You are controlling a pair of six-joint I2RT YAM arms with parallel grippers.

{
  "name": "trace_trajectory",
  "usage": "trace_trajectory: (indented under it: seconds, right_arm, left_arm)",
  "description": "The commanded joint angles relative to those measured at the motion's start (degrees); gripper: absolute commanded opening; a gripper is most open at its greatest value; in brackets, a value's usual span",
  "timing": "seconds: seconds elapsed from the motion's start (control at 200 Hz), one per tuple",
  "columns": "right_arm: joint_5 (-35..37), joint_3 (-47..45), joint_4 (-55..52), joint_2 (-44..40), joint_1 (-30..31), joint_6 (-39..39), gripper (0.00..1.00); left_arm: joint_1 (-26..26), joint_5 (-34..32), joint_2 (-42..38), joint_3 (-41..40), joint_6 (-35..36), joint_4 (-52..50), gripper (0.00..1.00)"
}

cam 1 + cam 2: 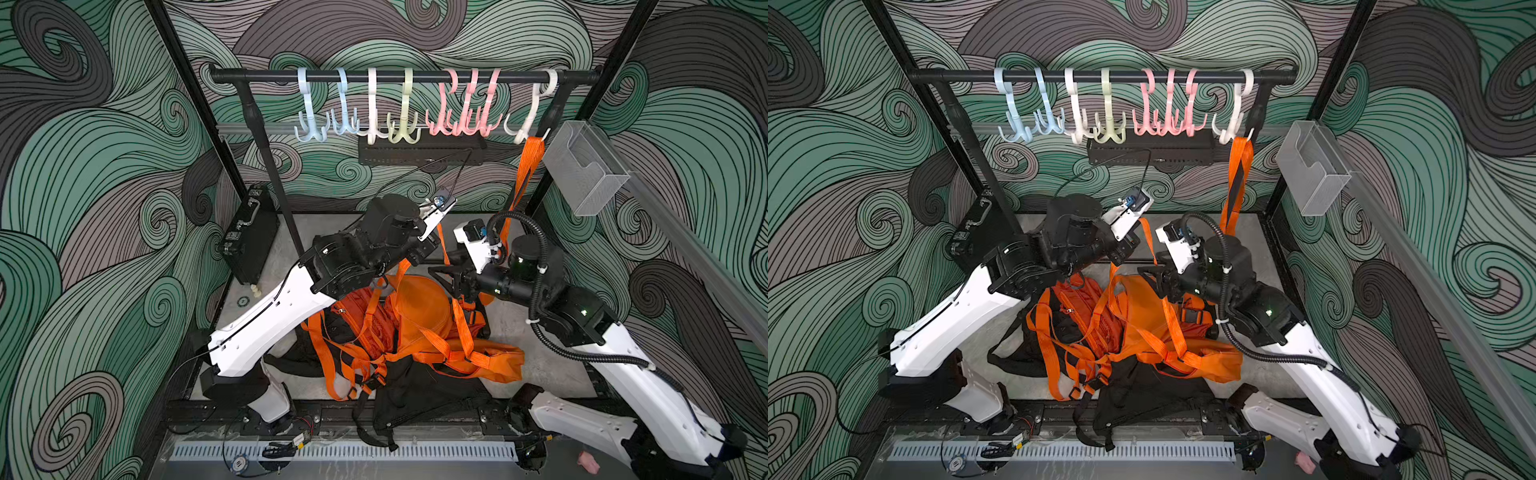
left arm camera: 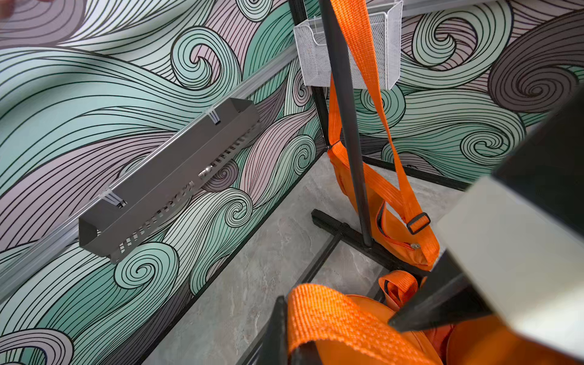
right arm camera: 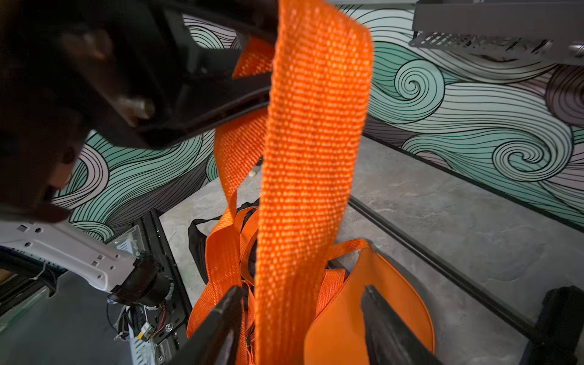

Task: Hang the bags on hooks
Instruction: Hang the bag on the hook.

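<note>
An orange bag (image 1: 419,307) lies on the floor between the arms, on a pile of bags. Its orange strap (image 2: 319,313) rises to my left gripper (image 2: 289,319), which is shut on it, above the bag in both top views (image 1: 419,253) (image 1: 1129,245). The same strap (image 3: 316,126) runs between the fingers of my right gripper (image 3: 301,290), which stands open with gaps on both sides. This gripper (image 1: 442,278) hovers above the bag. Pastel hooks (image 1: 399,120) hang on a black rail (image 1: 415,75). The white hook (image 1: 532,112) at its right end carries another orange bag (image 2: 395,221).
More orange and black bags (image 1: 361,345) are heaped on the floor at the front. A black case (image 1: 249,237) leans at the left wall. A black tray (image 1: 419,149) sits on the back wall, a mesh basket (image 1: 586,170) on the right wall. The rail's left post (image 1: 278,174) slants down beside the left arm.
</note>
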Motion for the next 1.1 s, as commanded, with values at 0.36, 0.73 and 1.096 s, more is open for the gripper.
trace_trajectory:
  seconds: [0.36,0.73,1.096]
  right_arm:
    - [5.6,7.4,-1.3,-5.0,-6.5,-6.7,0.00]
    - [7.4,33.6,-1.3,8.4,-11.9,-6.5,0.00]
    - [5.9,57.8,-5.5,21.5,-15.0,-4.2,0.00]
  left_arm:
    - [2.8,0.6,3.3,4.9,-0.9,-2.4,0.00]
    - [3.0,3.0,16.0,33.5,0.1,-3.9,0.00]
    - [2.9,8.2,15.7,28.4,1.5,0.5,0.00]
